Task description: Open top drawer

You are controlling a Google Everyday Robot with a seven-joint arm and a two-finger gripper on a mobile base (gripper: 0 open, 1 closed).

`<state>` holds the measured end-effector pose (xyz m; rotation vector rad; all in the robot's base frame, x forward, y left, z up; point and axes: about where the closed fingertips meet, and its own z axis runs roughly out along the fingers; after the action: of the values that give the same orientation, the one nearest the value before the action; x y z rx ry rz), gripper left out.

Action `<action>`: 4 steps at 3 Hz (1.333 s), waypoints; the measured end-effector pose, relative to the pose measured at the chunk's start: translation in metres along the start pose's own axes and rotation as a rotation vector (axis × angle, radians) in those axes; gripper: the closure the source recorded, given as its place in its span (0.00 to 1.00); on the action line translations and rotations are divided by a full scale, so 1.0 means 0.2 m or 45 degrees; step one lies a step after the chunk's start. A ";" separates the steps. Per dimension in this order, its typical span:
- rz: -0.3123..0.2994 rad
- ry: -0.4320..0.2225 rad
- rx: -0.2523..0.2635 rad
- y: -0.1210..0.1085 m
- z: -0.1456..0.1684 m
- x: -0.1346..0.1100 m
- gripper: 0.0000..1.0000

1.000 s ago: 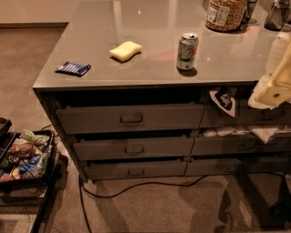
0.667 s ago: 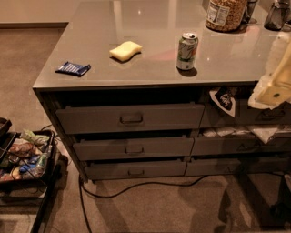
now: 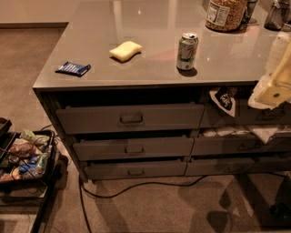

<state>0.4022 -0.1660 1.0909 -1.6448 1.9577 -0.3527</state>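
The top drawer (image 3: 91,119) is the wide dark-grey front at the top of the left column, under the counter top. Its rectangular metal loop handle (image 3: 131,119) sits at its centre. A dark gap shows above the front, and none of its interior shows. My gripper (image 3: 274,84) is the pale cream shape at the right edge of the view. It hangs in front of the right-hand drawers, well right of the handle, and touches nothing I can see.
Two shorter drawer fronts (image 3: 134,149) lie below the top one. Right-hand drawers hold black-and-white cloth scraps (image 3: 224,99). On the counter (image 3: 150,70) are a yellow sponge (image 3: 125,50), a can (image 3: 187,51), a blue packet (image 3: 72,68) and a jar (image 3: 226,13). A cluttered tray (image 3: 25,154) and a cable (image 3: 141,185) lie on the floor.
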 end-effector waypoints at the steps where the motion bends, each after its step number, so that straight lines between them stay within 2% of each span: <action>1: 0.000 0.000 0.000 0.00 0.00 0.00 0.00; 2: 0.000 0.000 0.000 0.00 0.00 0.00 0.00; 3: 0.000 0.000 0.000 0.00 0.00 0.00 0.18; 4: 0.000 0.000 0.000 0.00 0.00 0.00 0.30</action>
<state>0.4022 -0.1660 1.0909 -1.6448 1.9577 -0.3527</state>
